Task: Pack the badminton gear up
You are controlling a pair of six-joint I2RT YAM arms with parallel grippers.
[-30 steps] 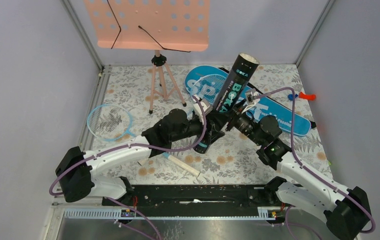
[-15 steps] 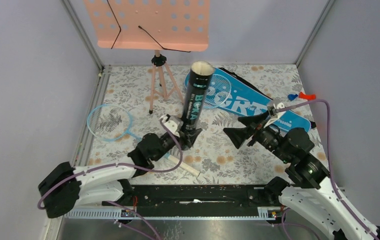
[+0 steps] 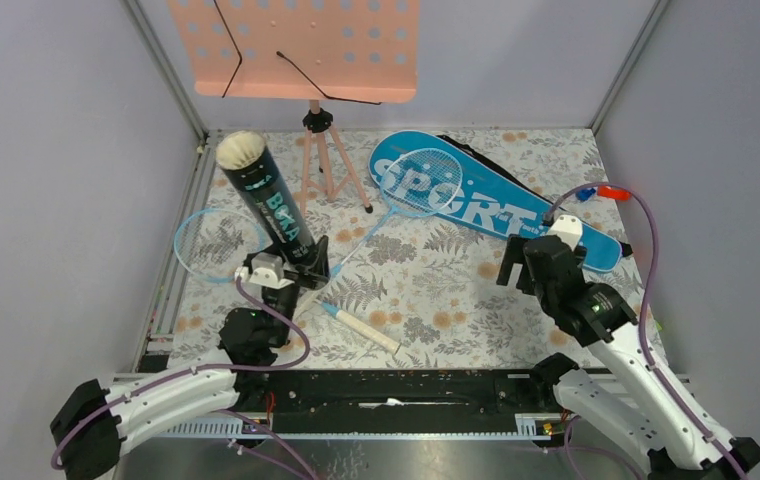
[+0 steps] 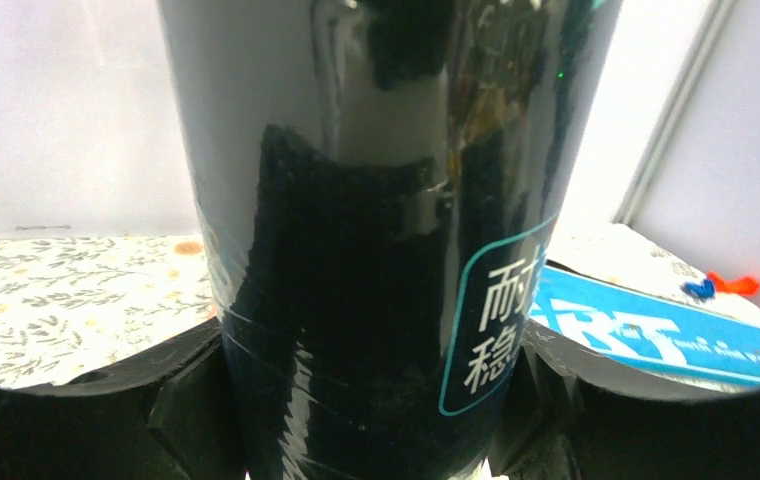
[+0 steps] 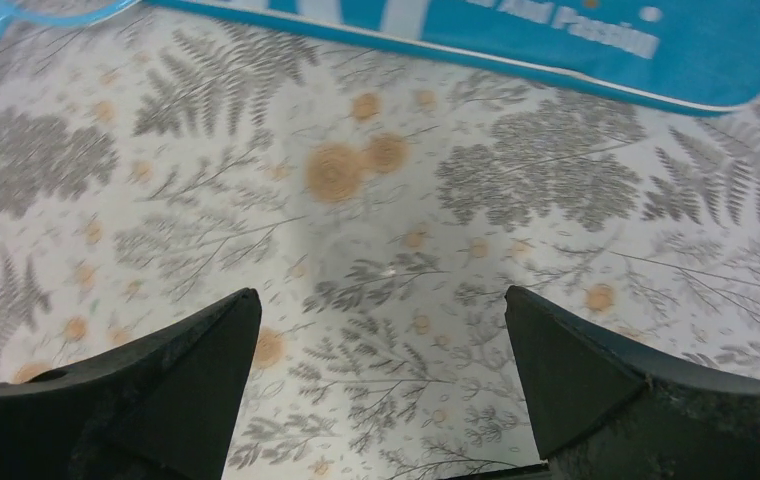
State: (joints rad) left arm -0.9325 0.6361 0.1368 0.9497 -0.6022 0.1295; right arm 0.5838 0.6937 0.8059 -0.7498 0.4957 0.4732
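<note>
My left gripper (image 3: 301,268) is shut on the lower end of the long black lettered tube (image 3: 268,203), which tilts up to the far left with white shuttlecock feathers at its open top (image 3: 238,149). The tube fills the left wrist view (image 4: 376,230) between both jaws. One light-blue racket (image 3: 218,242) lies at the left, its pale handle (image 3: 364,328) toward the front. The second racket (image 3: 426,180) lies with its head on the blue "SPORT" bag (image 3: 496,205). My right gripper (image 3: 529,262) is open and empty above the floral cloth, just in front of the bag (image 5: 656,30).
The peach perforated music stand (image 3: 306,45) on its tripod (image 3: 324,165) stands at the back, just behind the tube. A red and blue clip (image 3: 601,192) lies at the far right. Grey walls close in the cloth-covered table (image 3: 436,290).
My left arm has drawn back and swung the tube to the left, tilting its top to the far left. My right arm has let go, pulled back right and now points down at the cloth.
</note>
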